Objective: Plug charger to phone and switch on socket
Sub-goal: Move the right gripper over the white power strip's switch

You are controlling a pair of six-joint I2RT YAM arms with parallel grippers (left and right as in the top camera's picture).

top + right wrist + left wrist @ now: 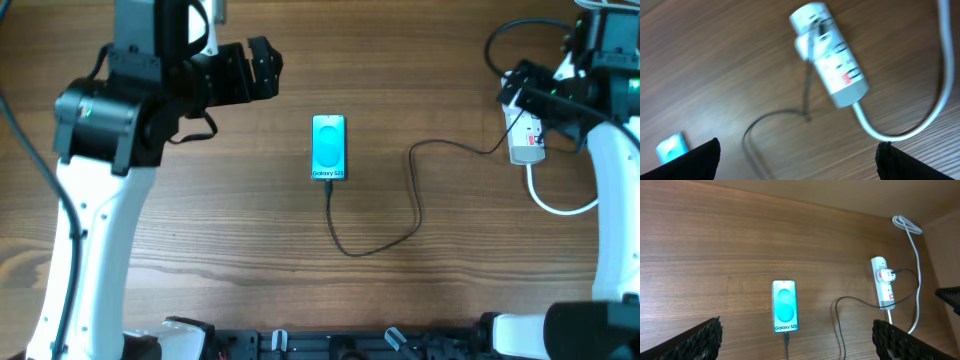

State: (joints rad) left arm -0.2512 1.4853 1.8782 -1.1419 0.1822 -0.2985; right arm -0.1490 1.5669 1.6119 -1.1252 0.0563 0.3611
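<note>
Phone (328, 147): flat on the table (200, 260), screen up and lit cyan.

Charger (415, 195): plug tip meets the phone's lower edge and appears seated. The cable loops away from that edge, then runs off to the right-arm side of the phone. Its adapter (886, 274) sits on the socket.

Socket (525, 135): well apart from the phone on that same side. Its white cord (560, 208) trails from the end nearer the robot. Red marks are visible, but the switch state is too small to read.

Right gripper (797, 150): hovers over the socket with jaws spread wide, holding nothing.

Left gripper (796, 329): on the phone's other side and raised, jaws also wide apart and empty.

Judgement: the plugging step looks done and the switch-on step is in hand. The next move needs one right finger lowered onto the rocker by the adapter. It should press without shifting the strip or snagging the cable.
</note>
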